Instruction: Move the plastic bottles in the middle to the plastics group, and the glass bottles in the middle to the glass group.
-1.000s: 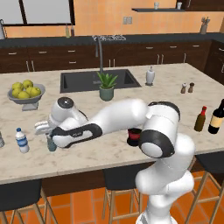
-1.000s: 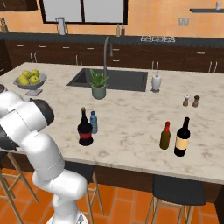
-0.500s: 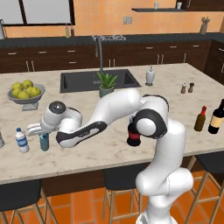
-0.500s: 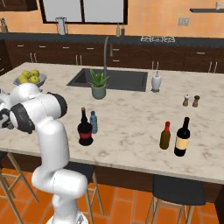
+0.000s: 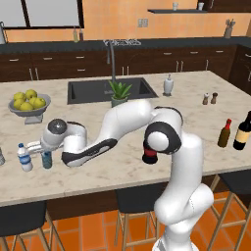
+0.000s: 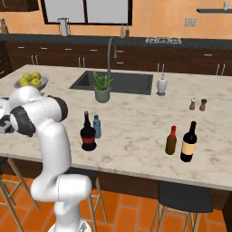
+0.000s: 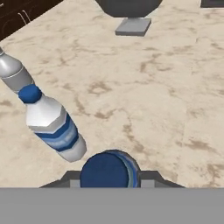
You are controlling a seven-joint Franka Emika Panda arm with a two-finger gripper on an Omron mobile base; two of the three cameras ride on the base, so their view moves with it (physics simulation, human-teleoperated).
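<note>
We count 2 blue plastic bottles: our end effector [image 5: 43, 153] is clenched on 1 blue-capped bottle [image 5: 47, 160] beside the white-labelled bottle [image 5: 24, 157]; 1 second bottle [image 6: 96, 126] stands mid-desk, just behind 1 near-black bottle [image 6: 87, 132]. 2 glass bottles [image 6: 181, 141] stand right on the marble desk [image 6: 136, 127].

Two rear base cameras share the counter [image 5: 196, 127]; hand camera close.

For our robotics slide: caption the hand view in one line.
Pincer shut on a blue-capped plastic bottle beside the white-labelled water bottle on the marble counter.
</note>
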